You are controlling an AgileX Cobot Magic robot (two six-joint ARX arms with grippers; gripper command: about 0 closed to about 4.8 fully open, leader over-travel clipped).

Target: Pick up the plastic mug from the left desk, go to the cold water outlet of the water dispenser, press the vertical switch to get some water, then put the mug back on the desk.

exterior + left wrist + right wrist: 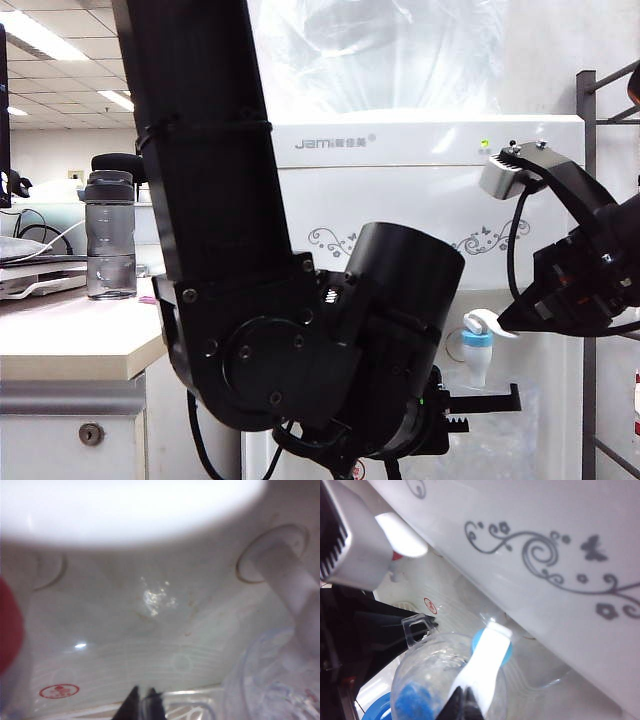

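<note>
The clear plastic mug (432, 677) hangs under the cold water outlet (477, 350) of the white water dispenser (400, 190). My left gripper (142, 706) is shut on the mug's thin handle (416, 626); its black fingers (485, 403) reach in from the left. My right gripper (465, 703) is shut, with its tips against the vertical switch (486, 660), the white lever above the blue ring (477, 639). In the exterior view that gripper (505, 325) touches the lever (482, 321) from the right. The left desk (70, 340) lies at the left.
A smoky-grey bottle (110, 240) with a black cap stands on the desk, whose drawer has a round lock (91, 433). The red-ringed tap (7, 625) is beside the mug. A metal rack (590, 280) stands right of the dispenser. My left arm (230, 250) fills the foreground.
</note>
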